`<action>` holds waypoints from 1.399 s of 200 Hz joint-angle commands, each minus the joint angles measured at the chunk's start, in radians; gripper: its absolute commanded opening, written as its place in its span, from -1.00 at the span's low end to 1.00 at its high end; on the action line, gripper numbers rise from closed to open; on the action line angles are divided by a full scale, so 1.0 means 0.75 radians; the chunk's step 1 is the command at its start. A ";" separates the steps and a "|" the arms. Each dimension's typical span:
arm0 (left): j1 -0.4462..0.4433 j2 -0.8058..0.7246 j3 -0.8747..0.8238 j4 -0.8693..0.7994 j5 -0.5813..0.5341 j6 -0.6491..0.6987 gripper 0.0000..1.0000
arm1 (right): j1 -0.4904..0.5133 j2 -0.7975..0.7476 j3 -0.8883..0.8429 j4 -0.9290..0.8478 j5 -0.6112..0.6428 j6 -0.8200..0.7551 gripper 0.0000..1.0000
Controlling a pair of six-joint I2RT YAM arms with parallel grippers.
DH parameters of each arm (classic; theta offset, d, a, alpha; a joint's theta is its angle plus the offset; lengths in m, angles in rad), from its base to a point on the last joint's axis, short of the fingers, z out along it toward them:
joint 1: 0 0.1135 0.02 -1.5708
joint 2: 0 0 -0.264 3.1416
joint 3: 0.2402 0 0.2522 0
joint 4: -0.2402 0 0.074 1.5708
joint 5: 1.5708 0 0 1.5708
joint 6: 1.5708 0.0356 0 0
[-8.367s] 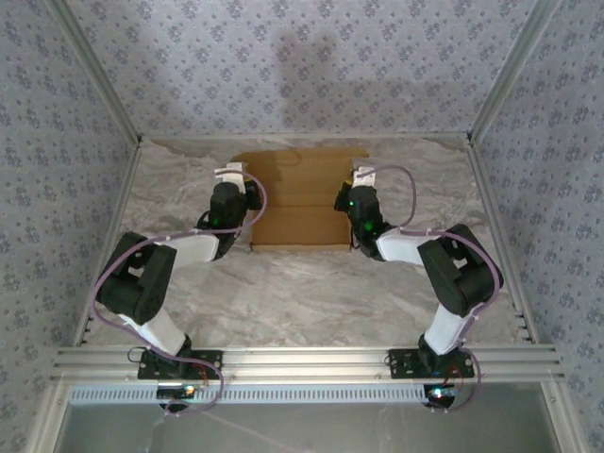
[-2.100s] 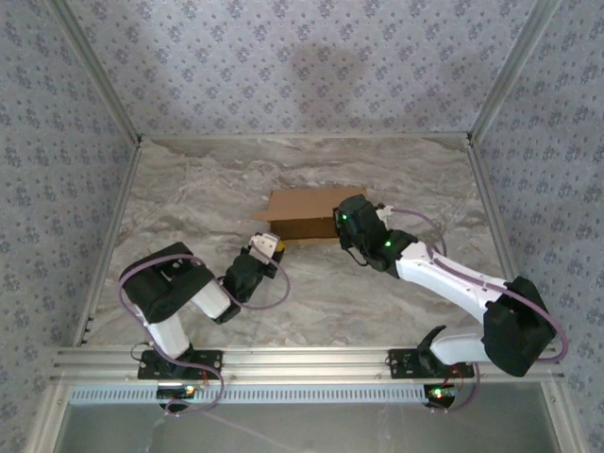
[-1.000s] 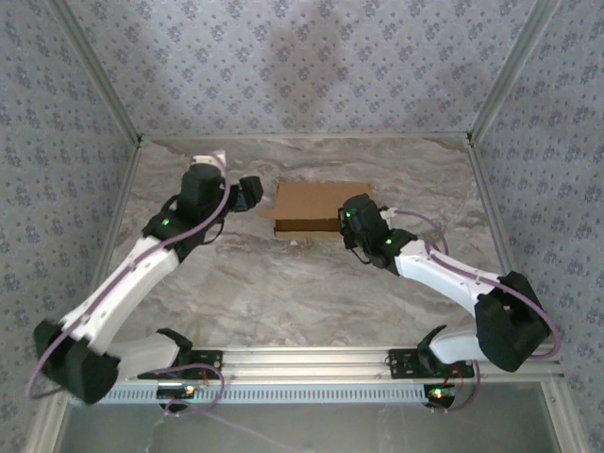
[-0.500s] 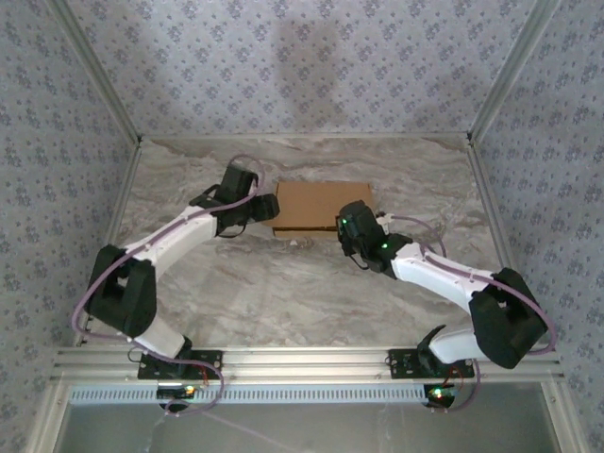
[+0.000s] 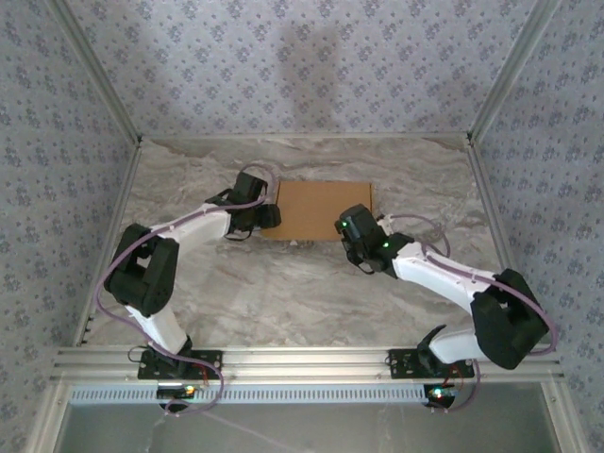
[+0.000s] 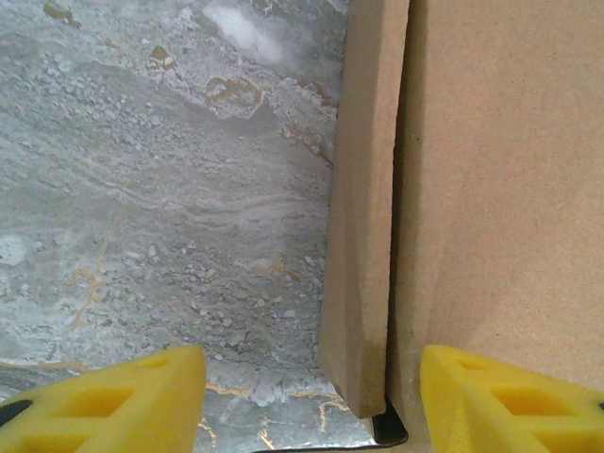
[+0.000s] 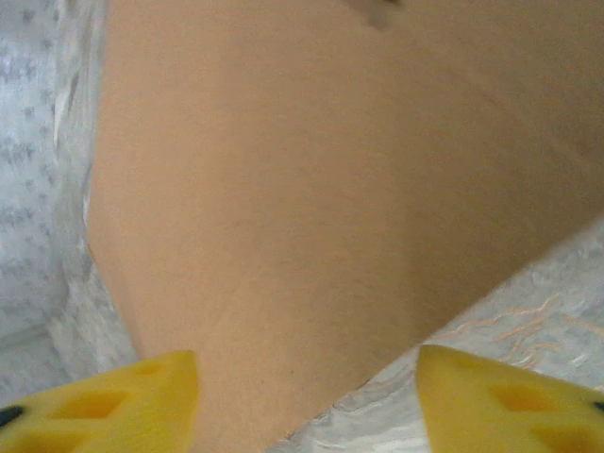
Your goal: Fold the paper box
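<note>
1. Left gripper (image 6: 310,382) has its two yellow fingers (image 6: 113,396) spread wide. It is holding nothing.
2. It sits at the left edge of the paper box (image 5: 326,206). The fingers reach past each side of that edge but do not touch the cardboard.
3. A thin side flap (image 6: 363,208) stands up just beside the big flat panel (image 6: 500,189), with a dark gap between them. I think the gripper is placed here so it can pinch or push this flap tight against the box.
4. The right gripper (image 7: 307,401) is open too, with nothing held. Its wrist camera looks at a wide brown face of the box very close up.
5. From above, it is at the near right corner of the box. I think it waits there so the box cannot slide away when the left side gets pushed.
6. The box lies low on the table (image 5: 283,293), near the far middle, between the two grippers. Its top looks closed and flat.
7. The big folds look done, so my guess is that only small tucks are left.
8. The cardboard is thin, so a hard squeeze could bend the flap in the wrong spot. A slow, soft push seems best.
</note>
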 commanded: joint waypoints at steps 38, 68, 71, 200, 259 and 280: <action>0.040 -0.101 0.100 -0.113 -0.035 0.120 0.31 | -0.078 -0.254 0.037 -0.171 -0.259 -0.713 0.50; 0.067 -0.101 0.239 -0.223 -0.034 0.209 0.36 | -0.224 -0.333 0.117 -0.221 -0.422 -1.122 0.34; 0.071 -0.099 0.248 -0.228 -0.033 0.216 0.37 | -0.241 -0.321 0.141 -0.253 -0.433 -1.160 0.32; 0.249 0.300 0.357 -0.043 0.674 0.279 0.24 | -0.830 0.441 0.261 -0.010 -1.096 -1.618 0.41; 0.255 0.394 0.293 0.097 0.749 0.200 0.11 | -0.831 0.590 0.235 0.126 -1.186 -1.518 0.20; 0.250 0.417 0.274 0.116 0.750 0.186 0.03 | -0.820 0.629 0.233 0.119 -1.173 -1.523 0.09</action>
